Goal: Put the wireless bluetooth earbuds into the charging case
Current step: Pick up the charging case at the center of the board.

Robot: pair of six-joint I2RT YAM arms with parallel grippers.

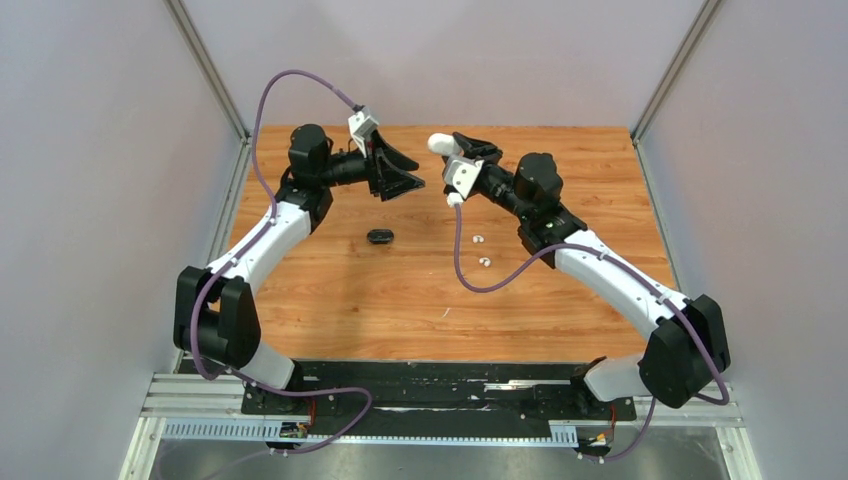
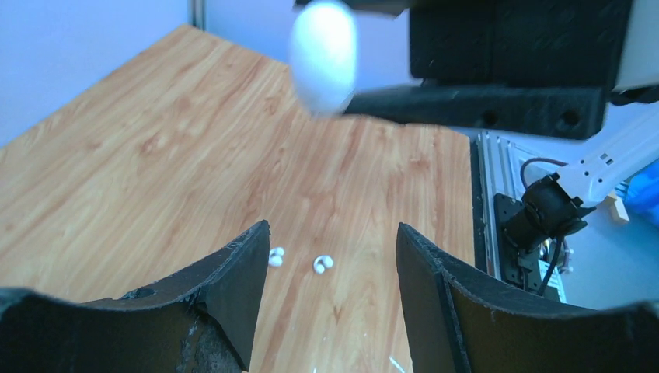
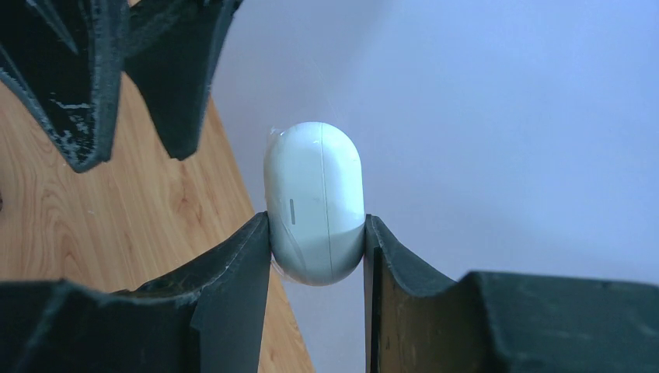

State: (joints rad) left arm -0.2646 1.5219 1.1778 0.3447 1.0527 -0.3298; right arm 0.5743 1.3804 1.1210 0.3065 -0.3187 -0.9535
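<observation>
Two white earbuds (image 1: 477,239) lie on the table (image 1: 400,310), far from edges.

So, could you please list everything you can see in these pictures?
table: one, wood-grain, under both arms
black case: one, black, on the table, left of centre
buds: two, white, loose on the table to the right of the black case, a little apart; no black ones in view
white case: one, white, in the air over the far side, clamped in the right gripper
cables: two, purple, one along each arm
left gripper: one, black, open and empty, raised, facing the white case
right gripper: one, black, shut on the white case
</observation>
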